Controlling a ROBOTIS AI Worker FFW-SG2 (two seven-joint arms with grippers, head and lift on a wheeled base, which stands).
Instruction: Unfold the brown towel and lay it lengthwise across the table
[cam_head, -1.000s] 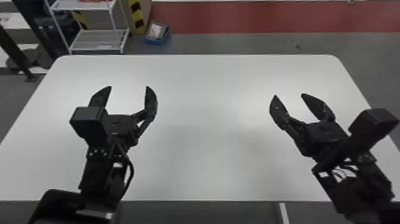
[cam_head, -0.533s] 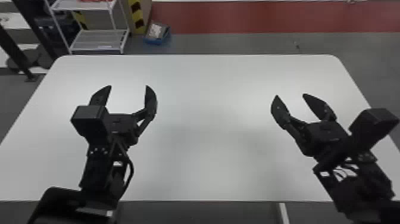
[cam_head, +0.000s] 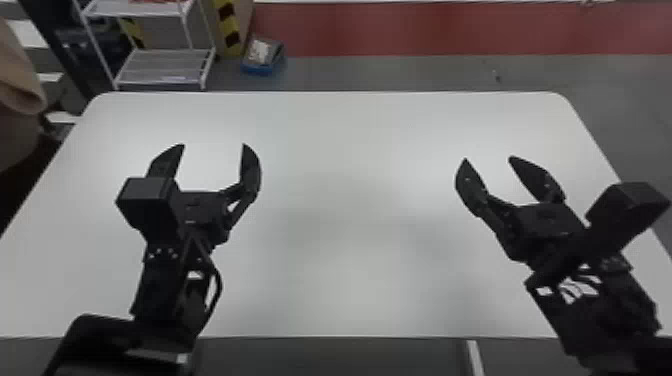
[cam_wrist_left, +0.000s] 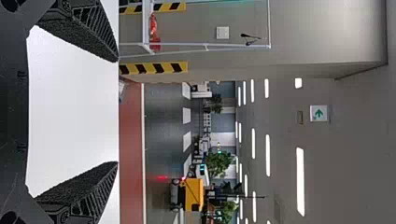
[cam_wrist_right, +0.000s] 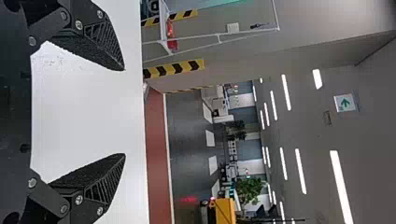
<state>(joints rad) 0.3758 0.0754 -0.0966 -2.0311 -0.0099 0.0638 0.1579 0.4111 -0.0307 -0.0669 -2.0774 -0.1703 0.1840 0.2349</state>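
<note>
The left gripper (cam_head: 213, 145) hangs over the worktop (cam_head: 350, 280) toward ten o'clock, the right gripper (cam_head: 488, 159) toward two — both with fingers spread. Brownish cloth (cam_head: 17, 75) shows past the ten o'clock edge — whether it's the brown towel, I cannot tell.

The table (cam_head: 360, 200) is white, the cart (cam_wrist_left: 194, 194) yellow.

Counting L hand (cam_head: 213, 145) + R hand (cam_head: 488, 158), 2 tot.; 4 fingers (cam_head: 252, 170), 1 table (cam_head: 350, 145), 1 rack (cam_head: 167, 65), 1 blue bin (cam_head: 260, 69), 1 arrow sign (cam_wrist_left: 319, 113).
</note>
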